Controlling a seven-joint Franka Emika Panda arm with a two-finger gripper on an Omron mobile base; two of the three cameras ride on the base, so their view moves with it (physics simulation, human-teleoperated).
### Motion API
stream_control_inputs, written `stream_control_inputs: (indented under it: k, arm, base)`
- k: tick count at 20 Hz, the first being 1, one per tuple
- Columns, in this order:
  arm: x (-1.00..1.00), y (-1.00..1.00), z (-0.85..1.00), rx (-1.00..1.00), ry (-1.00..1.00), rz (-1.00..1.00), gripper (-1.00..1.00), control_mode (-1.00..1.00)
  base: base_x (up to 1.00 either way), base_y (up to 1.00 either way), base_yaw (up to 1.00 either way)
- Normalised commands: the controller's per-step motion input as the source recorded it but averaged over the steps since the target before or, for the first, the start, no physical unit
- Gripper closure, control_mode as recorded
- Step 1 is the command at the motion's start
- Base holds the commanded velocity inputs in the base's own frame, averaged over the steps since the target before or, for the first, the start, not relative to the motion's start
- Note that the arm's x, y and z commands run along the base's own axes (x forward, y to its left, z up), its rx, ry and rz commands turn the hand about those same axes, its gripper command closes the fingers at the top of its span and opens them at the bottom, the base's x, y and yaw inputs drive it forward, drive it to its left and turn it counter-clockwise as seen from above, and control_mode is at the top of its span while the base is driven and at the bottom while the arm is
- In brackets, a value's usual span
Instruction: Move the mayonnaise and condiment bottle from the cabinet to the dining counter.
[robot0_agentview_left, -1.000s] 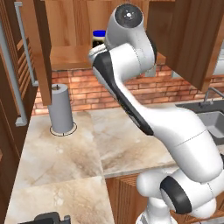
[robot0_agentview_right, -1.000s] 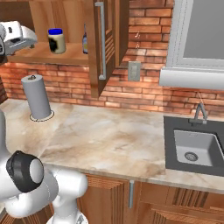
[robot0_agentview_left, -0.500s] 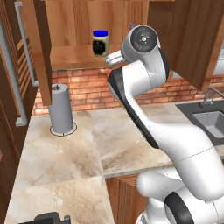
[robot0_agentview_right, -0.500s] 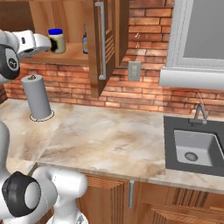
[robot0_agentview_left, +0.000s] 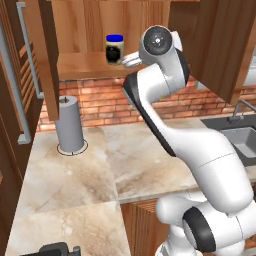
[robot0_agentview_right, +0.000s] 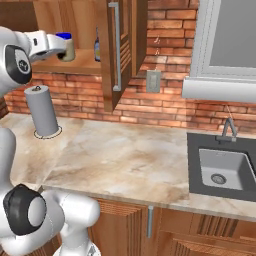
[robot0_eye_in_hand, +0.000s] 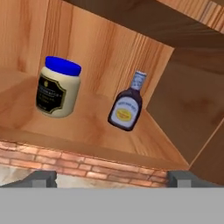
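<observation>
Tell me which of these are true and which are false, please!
1. The mayonnaise has a blue lid. True.
2. The condiment bottle lies on the counter by the sink. False: it stands on the cabinet shelf beside the mayonnaise.
3. The gripper is holding the mayonnaise. False: its jaws are open, in front of the shelf, touching nothing.
4. A grey paper towel roll stands on the worktop below the cabinet. True.
5. The cabinet doors are closed. False: they are open.

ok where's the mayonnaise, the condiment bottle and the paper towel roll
mayonnaise (robot0_eye_in_hand: 57, 91), hand view, on its dark label
condiment bottle (robot0_eye_in_hand: 126, 110), hand view, on its pale oval label
paper towel roll (robot0_agentview_left: 69, 125), left base view, on its grey side
</observation>
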Motion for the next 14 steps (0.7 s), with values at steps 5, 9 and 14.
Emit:
stream_control_inputs:
  k: [5,9,14]
  arm:
    - [0.45,-0.15,0.12,0.04,0.03,-0.10,-1.00,-1.00]
    - [0.45,-0.36,0.00,0.08,0.00,-0.08,-1.00,-1.00]
    - [0.46,-0.40,0.00,0.13,0.00,-0.06,-1.00,-1.00]
  base:
    - [0.00,0.00,0.00]
    - [0.00,0.00,0.00]
    - [0.00,0.00,0.00]
